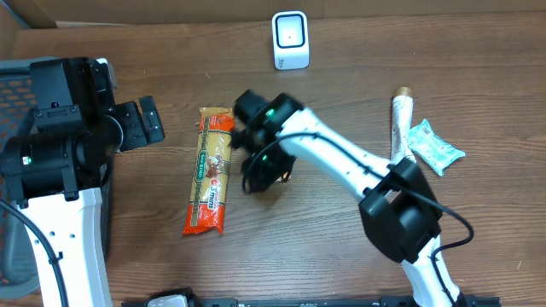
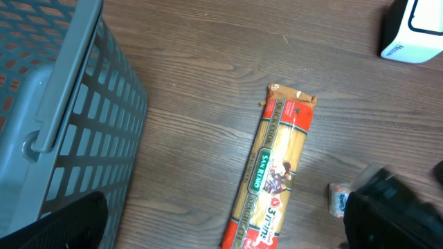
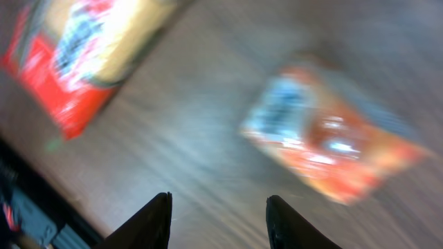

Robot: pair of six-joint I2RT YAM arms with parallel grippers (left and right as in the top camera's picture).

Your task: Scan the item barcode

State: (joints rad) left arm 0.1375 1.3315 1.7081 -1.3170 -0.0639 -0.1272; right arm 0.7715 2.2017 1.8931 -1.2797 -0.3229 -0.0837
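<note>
Wood table (image 1: 341,247): right gripper (image 3: 218,199) half open, empty, probably above blurry packet (image 3: 332,145), so centre before closing; left gripper (image 1: 142,124) wide open, empty.

Wood table (image 1: 299,256): spaghetti pack (image 1: 211,170), white scanner (image 1: 290,39), basket (image 2: 90,138), teal packet (image 1: 435,147).

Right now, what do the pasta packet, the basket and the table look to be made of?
The pasta packet looks like thin plastic film, glossy and printed, with a crimped end. The basket looks like moulded plastic, matt grey, going by its even grid of holes. The table is wood or a wood-look laminate, brown with grain lines. The pictures do not show which.
</note>
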